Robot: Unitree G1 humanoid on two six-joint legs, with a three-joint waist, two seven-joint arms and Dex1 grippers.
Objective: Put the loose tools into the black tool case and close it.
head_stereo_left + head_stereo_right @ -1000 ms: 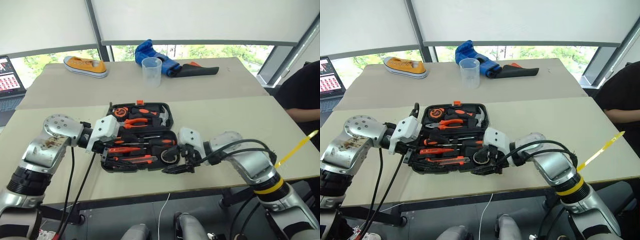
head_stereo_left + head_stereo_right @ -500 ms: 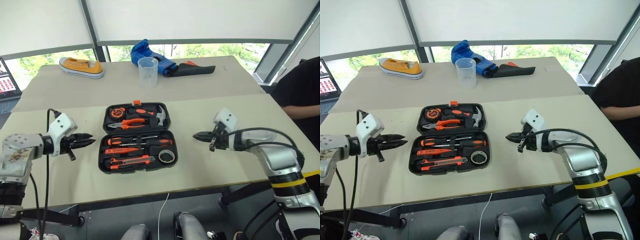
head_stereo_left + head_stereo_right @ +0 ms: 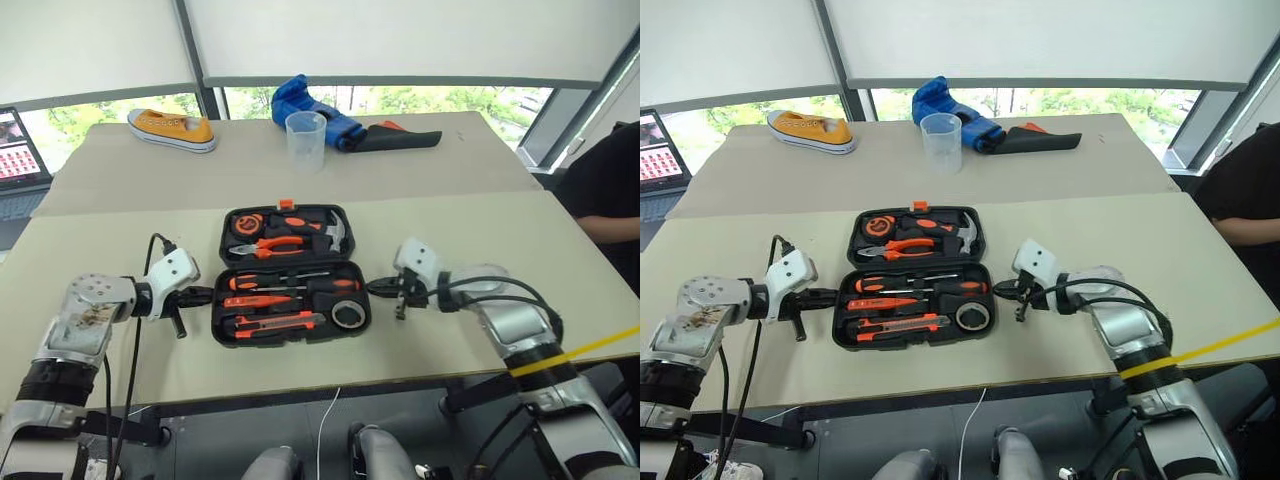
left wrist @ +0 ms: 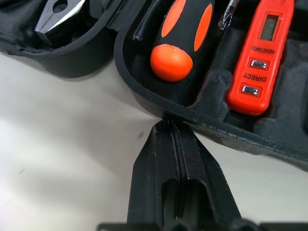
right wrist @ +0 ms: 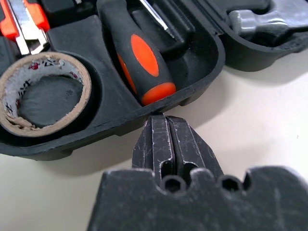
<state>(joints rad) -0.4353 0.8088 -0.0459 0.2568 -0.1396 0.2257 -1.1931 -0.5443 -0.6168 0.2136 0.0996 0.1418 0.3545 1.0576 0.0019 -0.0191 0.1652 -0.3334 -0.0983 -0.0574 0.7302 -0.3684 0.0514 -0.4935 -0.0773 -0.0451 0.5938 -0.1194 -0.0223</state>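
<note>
The black tool case [image 3: 290, 340] lies open in the middle of the table. Its near half holds two screwdrivers [image 3: 272, 282], an orange tester [image 3: 255, 300], a utility knife [image 3: 270, 322] and a tape roll [image 3: 347, 315]. My left gripper [image 3: 205, 295] is shut, its tips touching the near half's left rim [image 4: 144, 98] beside a screwdriver handle [image 4: 180, 43]. My right gripper [image 3: 375, 288] is shut too, with its tips against the right rim [image 5: 192, 91] next to a screwdriver handle. Neither holds anything.
Pliers [image 3: 272, 243], a hammer [image 3: 335, 232] and a tape measure [image 3: 243, 224] fill the case's far half. On the far table are a yellow shoe [image 3: 170, 128], a clear cup [image 3: 305, 140], blue cloth [image 3: 310, 105] and a dark pouch [image 3: 400, 138]. A laptop [image 3: 20, 150] stands far left, and a person [image 3: 605, 190] sits at the right.
A second ago both grippers were at the case's near half. They drew out to the sides and have now come back in, shut, to its left and right rims.
</note>
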